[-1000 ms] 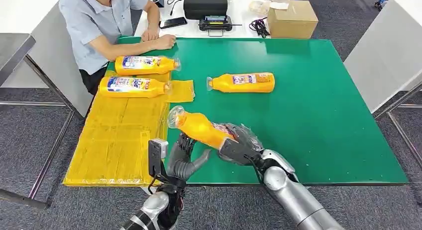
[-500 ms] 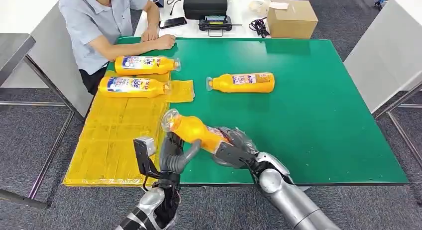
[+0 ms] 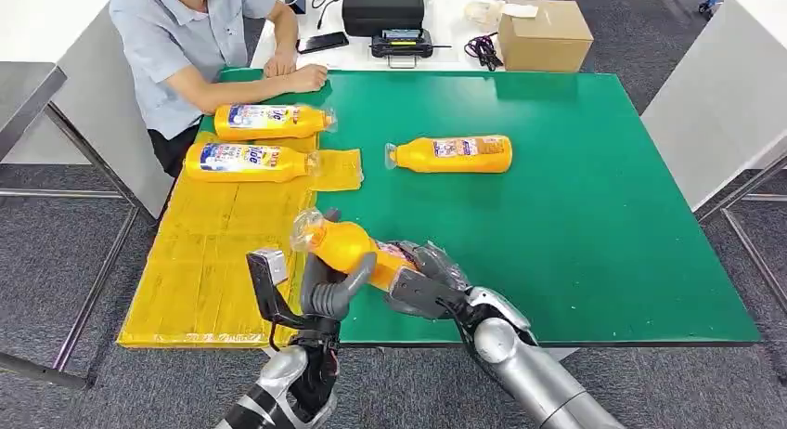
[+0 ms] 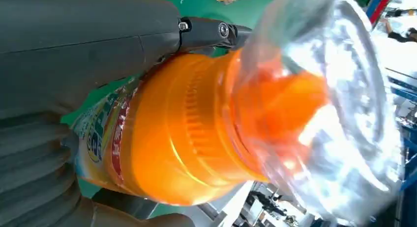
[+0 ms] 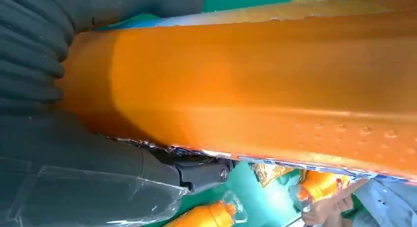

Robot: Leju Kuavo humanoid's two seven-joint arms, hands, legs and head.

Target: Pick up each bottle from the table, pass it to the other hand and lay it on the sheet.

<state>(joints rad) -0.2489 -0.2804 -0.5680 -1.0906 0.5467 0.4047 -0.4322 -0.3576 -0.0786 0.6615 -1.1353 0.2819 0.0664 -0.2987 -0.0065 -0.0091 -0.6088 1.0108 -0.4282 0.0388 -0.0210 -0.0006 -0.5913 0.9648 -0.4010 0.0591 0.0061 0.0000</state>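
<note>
**Midway: one bottle, both my hands on it**

Right now my right hand (image 3: 422, 279) grips the lower body of an orange bottle (image 3: 357, 246), held tilted above the near edge of the green bench (image 3: 594, 225), just beside the yellow sheet (image 3: 213, 253). My left hand (image 3: 329, 285) reaches up from below with its fingers open round the bottle's neck end; that hand is not gripping it. In my left wrist view the clear cap (image 4: 339, 104) is a bright blur, and the label is too smeared to read. In my right wrist view the bottle's orange side covers most of the picture.

Two more bottles (image 3: 246, 160) lie on the far end of the sheet, a third (image 3: 455, 154) on the bare bench. A person (image 3: 186, 39) sits at the far left corner, cut off by the frame's top.
</note>
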